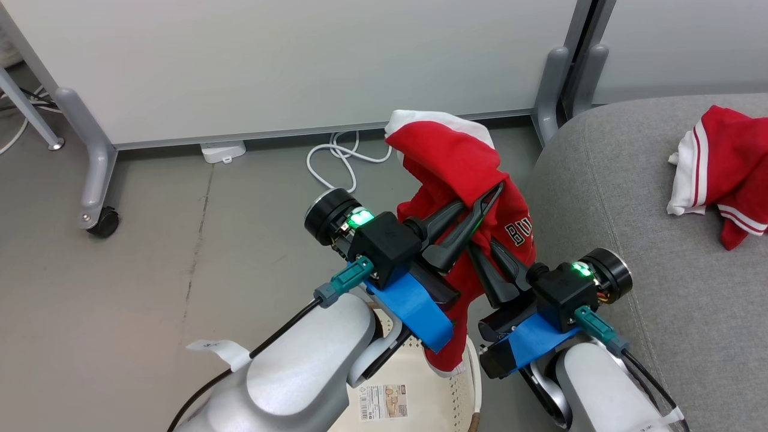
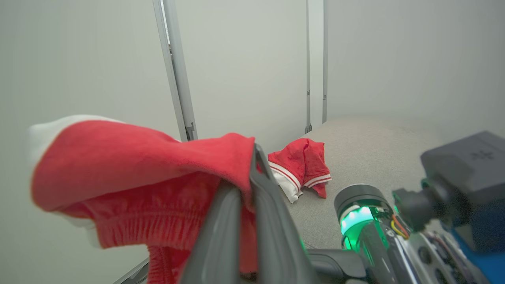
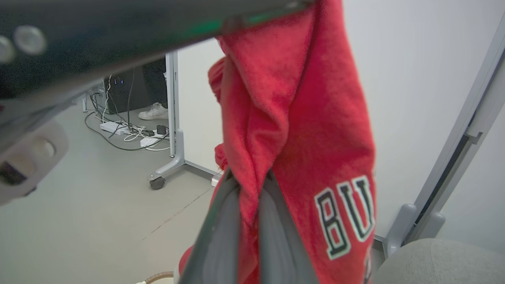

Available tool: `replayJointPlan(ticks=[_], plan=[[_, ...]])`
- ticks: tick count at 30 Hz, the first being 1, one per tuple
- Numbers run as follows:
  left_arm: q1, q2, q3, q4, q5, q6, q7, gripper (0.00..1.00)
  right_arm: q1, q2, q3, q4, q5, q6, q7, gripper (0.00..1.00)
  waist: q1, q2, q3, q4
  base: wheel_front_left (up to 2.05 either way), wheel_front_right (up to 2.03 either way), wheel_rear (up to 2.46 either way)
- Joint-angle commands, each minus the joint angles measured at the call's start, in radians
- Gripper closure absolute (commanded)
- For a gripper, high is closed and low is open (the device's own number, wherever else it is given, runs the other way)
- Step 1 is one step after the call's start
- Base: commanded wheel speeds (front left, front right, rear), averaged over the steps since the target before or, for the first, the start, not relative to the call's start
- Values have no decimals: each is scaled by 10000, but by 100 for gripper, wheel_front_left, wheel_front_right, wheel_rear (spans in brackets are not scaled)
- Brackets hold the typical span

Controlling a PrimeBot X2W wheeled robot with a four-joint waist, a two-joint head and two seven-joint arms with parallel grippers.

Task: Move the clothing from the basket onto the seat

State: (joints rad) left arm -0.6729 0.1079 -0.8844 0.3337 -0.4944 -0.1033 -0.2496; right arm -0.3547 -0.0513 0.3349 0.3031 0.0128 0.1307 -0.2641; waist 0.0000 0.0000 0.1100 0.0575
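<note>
While your left gripper (image 1: 480, 204) and right gripper (image 1: 483, 249) both clamp the lettered red garment (image 1: 450, 156) above the basket (image 1: 447, 390), you see 1 striped garment (image 1: 726, 168) on the seat (image 1: 630, 210)

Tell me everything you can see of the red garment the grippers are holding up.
The soft bright red fleecy garment hangs bunched, lifted above the cream-white perforated plastic basket, beside the grey fabric sofa. It shows a white band at its top fold, a gathered hem and white-edged dark block letters "BU". The left gripper is shut on an upper fold, the right gripper on fabric lower down. Its bottom end dangles by the basket; contact is unclear.
</note>
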Motion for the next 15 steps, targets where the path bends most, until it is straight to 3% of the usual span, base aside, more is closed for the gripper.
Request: replayJointPlan(ticks=[1, 2, 3, 4, 5, 15], plan=[[80, 33, 8, 40, -55, 37, -70, 100, -23, 14, 18, 16, 57, 1, -4, 100, 0, 0, -1, 0, 0, 0, 0], [84, 32, 25, 51, -52, 76, -72, 100, -25, 14, 23, 17, 63, 1, -4, 100, 0, 0, -4, 1, 0, 0, 0], [86, 27, 29, 56, -54, 93, -77, 78, -25, 14, 27, 17, 70, 1, -4, 100, 0, 0, -6, 1, 0, 0, 0], [82, 32, 33, 74, -28, 148, -81, 20, -24, 14, 30, 18, 91, 1, -4, 100, 0, 0, -9, 2, 0, 0, 0], [67, 40, 34, 94, 26, 192, -84, 0, -18, 14, 31, 19, 120, 1, -4, 100, 0, 0, -12, 4, 0, 0, 0], [-22, 79, 0, 121, 118, 312, -95, 0, -93, 15, -17, -4, 246, 1, -4, 100, 0, 0, 82, 3, 0, 0, 0]])
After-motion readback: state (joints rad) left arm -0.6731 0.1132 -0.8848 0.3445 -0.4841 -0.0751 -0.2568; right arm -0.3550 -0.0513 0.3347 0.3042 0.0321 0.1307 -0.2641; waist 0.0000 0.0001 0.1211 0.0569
